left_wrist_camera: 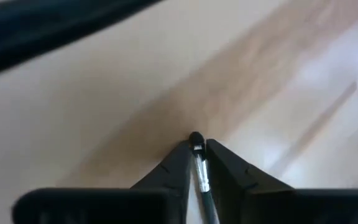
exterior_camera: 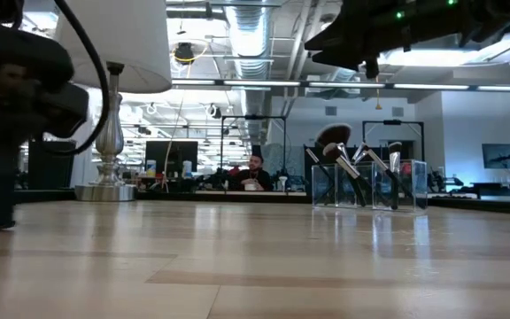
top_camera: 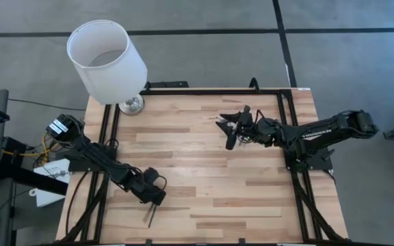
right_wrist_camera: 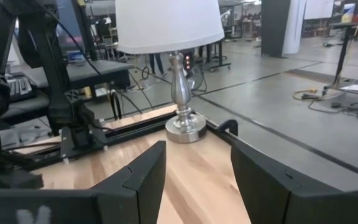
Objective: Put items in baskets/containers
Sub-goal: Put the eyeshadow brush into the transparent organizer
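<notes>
A clear container [exterior_camera: 370, 186] stands on the far right part of the wooden table, with several black-handled, silver-ferruled brushes [exterior_camera: 354, 168] leaning in it, heads up; one has a fluffy head [exterior_camera: 333, 136]. From above the container [top_camera: 234, 121] shows as a dark cluster. My right gripper [top_camera: 232, 135] hovers open above it, and its wrist view [right_wrist_camera: 197, 149] looks over the container toward the lamp. My left gripper [top_camera: 157, 197] is low at the table's near left, shut on one slim brush [top_camera: 150, 215]. My left gripper [left_wrist_camera: 196, 144] pinches the slim brush between its two fingertips, just behind the small dark head [left_wrist_camera: 196, 137], at the silver ferrule [left_wrist_camera: 201, 171]. The handle [left_wrist_camera: 209, 208] runs back under the gripper and points toward the table's near edge. Whether the brush is lifted, I cannot tell.
A lamp with a big white shade [top_camera: 107, 60] and a silver base [top_camera: 132, 104] stands at the table's far left corner. Black rails [top_camera: 211, 91] frame the table. The wooden middle [top_camera: 197, 164] lies bare between the arms. A person [exterior_camera: 255, 173] sits far behind the table.
</notes>
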